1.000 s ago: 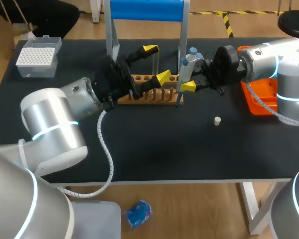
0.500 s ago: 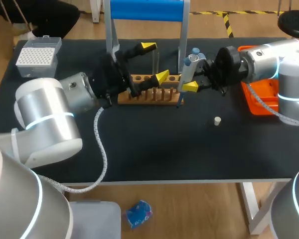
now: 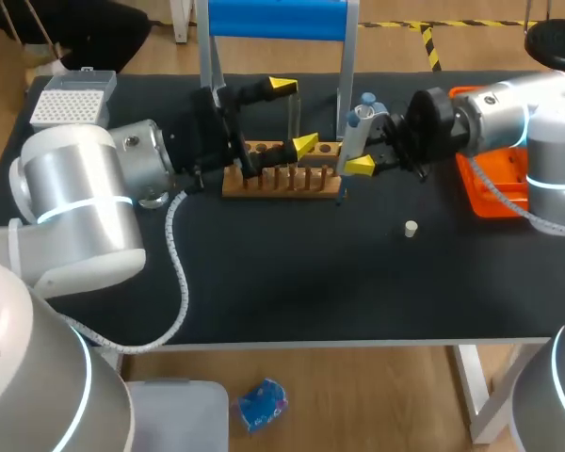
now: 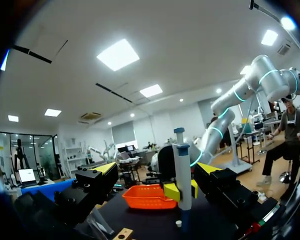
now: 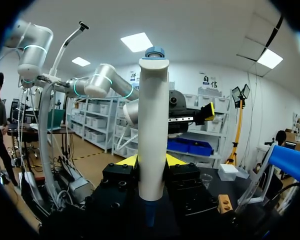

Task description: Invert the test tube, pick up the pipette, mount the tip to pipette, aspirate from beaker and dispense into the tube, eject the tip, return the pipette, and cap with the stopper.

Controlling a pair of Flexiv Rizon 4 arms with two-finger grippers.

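Table (image 3: 311,282): black top, with both arms meeting over its far middle.
Rack (image 3: 282,179): wooden and long, lying left to right at the far middle of the table.
Left arm: enters from the left and is held high over the table, wrist just left of the rack.
Left gripper (image 3: 295,116) (image 4: 156,169): fingers spread wide, one yellow tip on the far side of the rack and the other over its far row of holes.
Test tube (image 3: 295,124): faint clear tube, seemingly upright in the rack, within the gap between the left fingers. Contact with either finger cannot be judged.
Right arm: enters from the right, wrist just right of the rack.
Right gripper (image 3: 358,153) (image 5: 152,165) (image 4: 182,190): clamped on the pipette, a finger on each side of its body.
Pipette (image 3: 355,132) (image 5: 152,125) (image 4: 181,170): white body with a blue head, nearly upright, lower end at the right end of the rack. In the left wrist view it stands ahead of the open left fingers.
Stopper (image 3: 411,228) (image 4: 178,223): small and pale, lying free on the table, near and right of the rack, apart from both grippers.
Tip box (image 3: 71,104): far left corner of the table.
Orange tray (image 3: 494,188) (image 4: 147,196): right side of the table, partly under the right arm.
Stand (image 3: 278,19): blue top on two metal posts, just beyond the rack.
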